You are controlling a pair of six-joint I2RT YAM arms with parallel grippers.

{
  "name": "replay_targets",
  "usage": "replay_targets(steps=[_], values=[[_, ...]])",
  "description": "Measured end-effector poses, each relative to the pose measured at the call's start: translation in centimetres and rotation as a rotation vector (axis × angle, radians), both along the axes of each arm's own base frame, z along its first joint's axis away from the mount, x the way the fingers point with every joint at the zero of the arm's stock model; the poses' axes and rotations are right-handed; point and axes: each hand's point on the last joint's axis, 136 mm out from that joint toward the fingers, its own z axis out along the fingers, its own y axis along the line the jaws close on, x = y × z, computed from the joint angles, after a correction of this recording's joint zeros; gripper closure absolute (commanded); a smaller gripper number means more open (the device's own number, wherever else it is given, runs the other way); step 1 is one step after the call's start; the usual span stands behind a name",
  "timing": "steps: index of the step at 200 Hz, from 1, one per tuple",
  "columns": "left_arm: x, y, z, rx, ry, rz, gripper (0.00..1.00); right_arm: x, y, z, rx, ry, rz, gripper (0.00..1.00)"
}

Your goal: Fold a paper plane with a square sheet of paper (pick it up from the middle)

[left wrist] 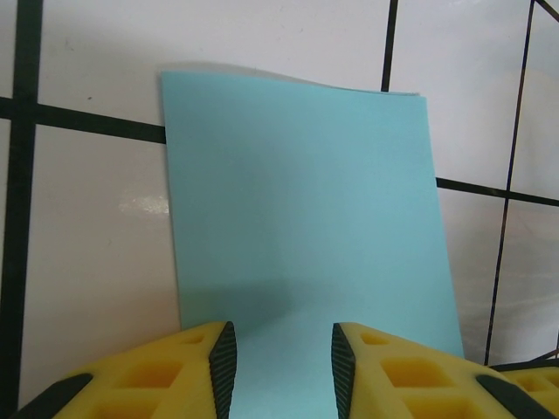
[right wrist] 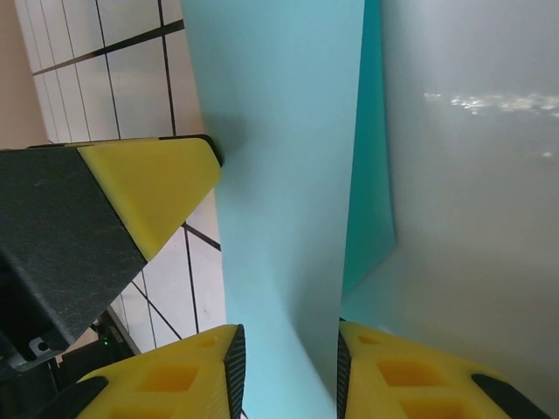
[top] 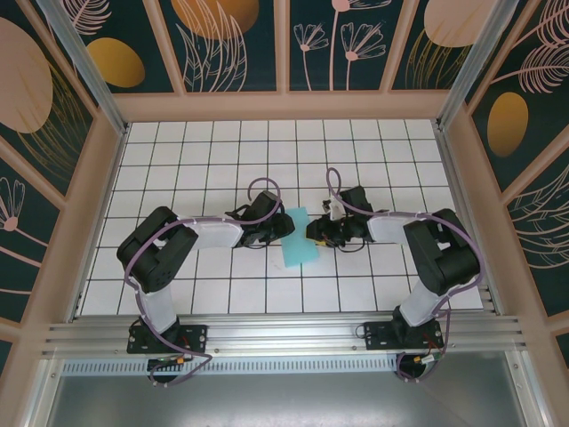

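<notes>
The square sheet of paper (top: 300, 240) lies mid-table, folded into a narrow light turquoise rectangle between the two grippers. My left gripper (top: 284, 227) is at its left long edge. In the left wrist view the folded sheet (left wrist: 297, 192) lies flat, and the left gripper (left wrist: 281, 336) is open, its jaws apart over the near edge. My right gripper (top: 313, 233) is at the right edge. In the right wrist view a raised, twisted flap of the sheet (right wrist: 279, 131) runs between the jaws of the open right gripper (right wrist: 291, 336). A left finger (right wrist: 157, 188) sits close by.
The white grid table (top: 222, 169) is boxed in by patterned walls (top: 62, 133) on three sides. An aluminium rail (top: 284, 334) with both arm bases runs along the near edge. Open tiles stretch behind the grippers.
</notes>
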Motion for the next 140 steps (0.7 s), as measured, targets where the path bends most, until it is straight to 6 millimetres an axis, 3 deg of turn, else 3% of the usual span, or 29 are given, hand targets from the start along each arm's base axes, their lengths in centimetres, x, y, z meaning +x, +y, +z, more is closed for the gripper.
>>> replay_targets(steps=[45, 140], values=[[0.0, -0.1, 0.0, -0.003, 0.002, -0.003, 0.62, -0.6, 1.5, 0.4, 0.023, -0.006, 0.022, 0.66], [0.0, 0.0, 0.0, -0.006, -0.008, -0.002, 0.61, 0.9, 1.1, 0.9, 0.032, -0.033, 0.020, 0.67]])
